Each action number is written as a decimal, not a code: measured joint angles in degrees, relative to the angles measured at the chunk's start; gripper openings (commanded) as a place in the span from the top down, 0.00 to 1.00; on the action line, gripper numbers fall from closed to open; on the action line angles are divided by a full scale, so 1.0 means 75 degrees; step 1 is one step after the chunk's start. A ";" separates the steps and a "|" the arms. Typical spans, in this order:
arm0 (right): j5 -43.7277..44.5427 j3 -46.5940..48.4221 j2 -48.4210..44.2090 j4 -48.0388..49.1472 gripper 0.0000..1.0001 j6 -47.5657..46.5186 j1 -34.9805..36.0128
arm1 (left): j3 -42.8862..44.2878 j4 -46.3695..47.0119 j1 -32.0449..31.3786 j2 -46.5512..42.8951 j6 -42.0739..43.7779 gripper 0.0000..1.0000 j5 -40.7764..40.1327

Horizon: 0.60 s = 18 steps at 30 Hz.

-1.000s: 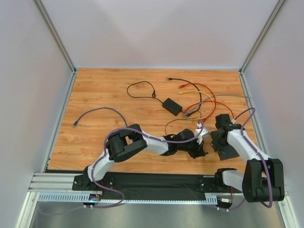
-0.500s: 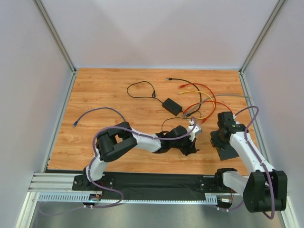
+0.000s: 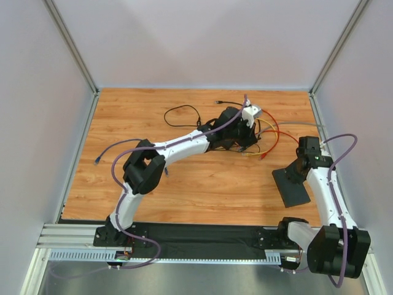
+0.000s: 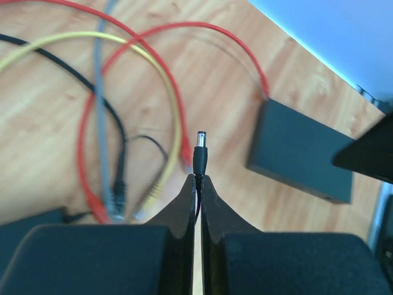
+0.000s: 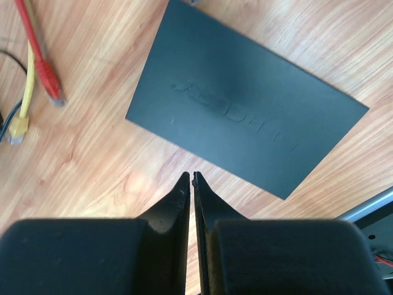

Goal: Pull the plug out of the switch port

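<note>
1. Closest to the arm bases, the switch (image 3: 291, 187) lies flat on the right part of the wooden table (image 3: 184, 184). Its broad top face is up and it sits askew to the table's edge.
2. The right gripper (image 5: 191, 178) hangs at the switch's far side, with its fingertips aimed down at the wood just beside one long edge of the switch. Its jaws are all but closed, with only a sliver of light between them, and they grip nothing.
3. A little beyond the switch and to its left, the loose ends of a red cable (image 5: 38, 58) and a yellow cable (image 5: 19, 126) rest on the wood. They are near the switch but not joined to it.
4. Farther out, well apart from the switch and to its far left, the left gripper (image 4: 196, 179) is pinched tight on the plug (image 4: 200, 147). The plug is a black barrel plug whose metal tip sticks out past the fingertips. It sits in no socket, and in the left wrist view the switch lies off to its right on the wood.
5. Below that gripper, a grey cable (image 4: 101, 123) crosses the red and yellow loops on the table.
6. Farthest from the switch, a blue cable lies on the wood.
</note>
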 measured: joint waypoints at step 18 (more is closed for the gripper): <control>-0.0833 -0.0093 0.1387 0.1078 0.92 -0.0647 -0.2806 | 0.0335 -0.0965 0.0653 0.1026 0.0332 0.53 0.0519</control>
